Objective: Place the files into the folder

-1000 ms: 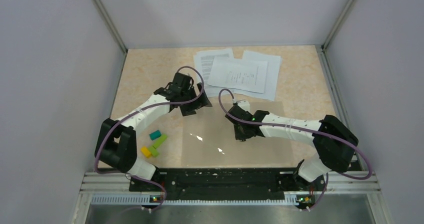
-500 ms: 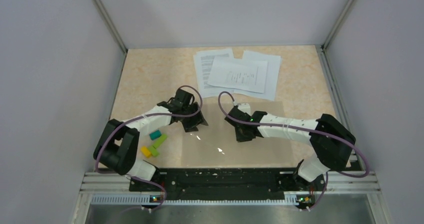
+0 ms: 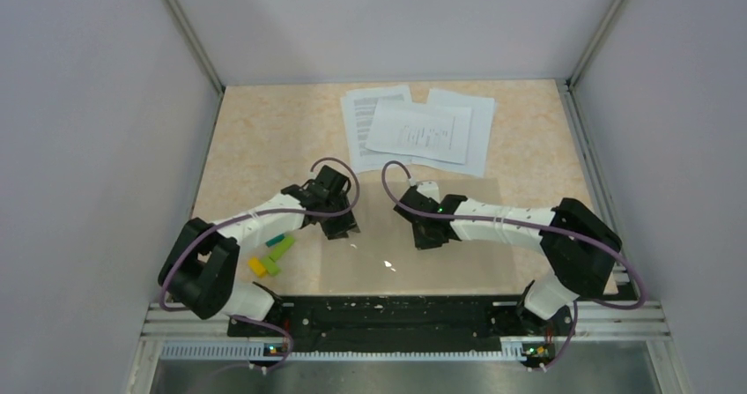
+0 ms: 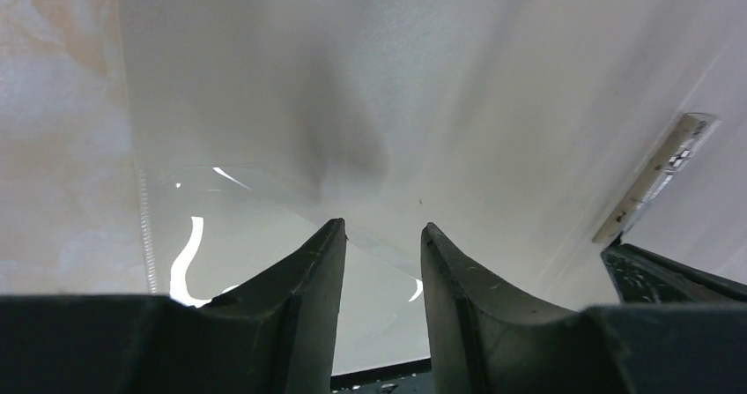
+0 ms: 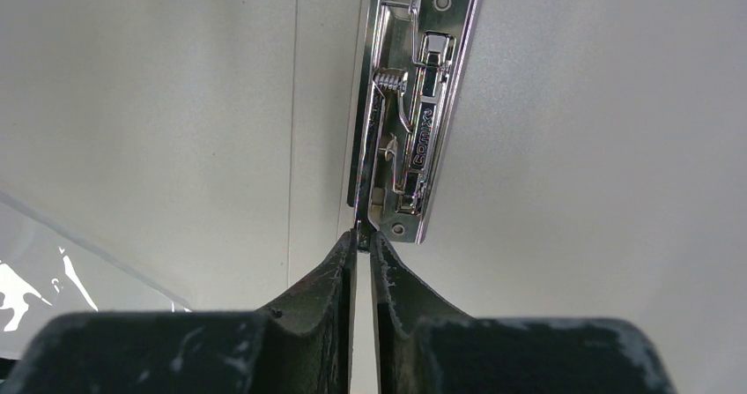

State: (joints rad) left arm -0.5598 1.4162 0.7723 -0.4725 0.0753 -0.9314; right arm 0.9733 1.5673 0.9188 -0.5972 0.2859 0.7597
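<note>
The files (image 3: pixel 418 130) are white printed sheets lying overlapped at the back of the table. In the middle lies the folder (image 3: pixel 458 262), flat and pale, its clear cover (image 4: pixel 264 226) slightly lifted at the left. My left gripper (image 3: pixel 339 224) is low over the folder's left edge. In the left wrist view, that gripper (image 4: pixel 383 228) stands open with a narrowed gap, and the clear cover's edge runs between the fingertips. My right gripper (image 3: pixel 425 233) is at the spine. There it (image 5: pixel 363 234) is shut on the near end of the metal clip (image 5: pixel 410 103).
Small coloured blocks (image 3: pixel 273 253) sit just left of the folder, beside the left arm. Grey walls close in the table on three sides. A black rail (image 3: pixel 396 310) runs along the near edge.
My left gripper has come toward the near side and down onto the folder's left edge, and its jaws have narrowed. The right gripper has closed a little more on the clip.
</note>
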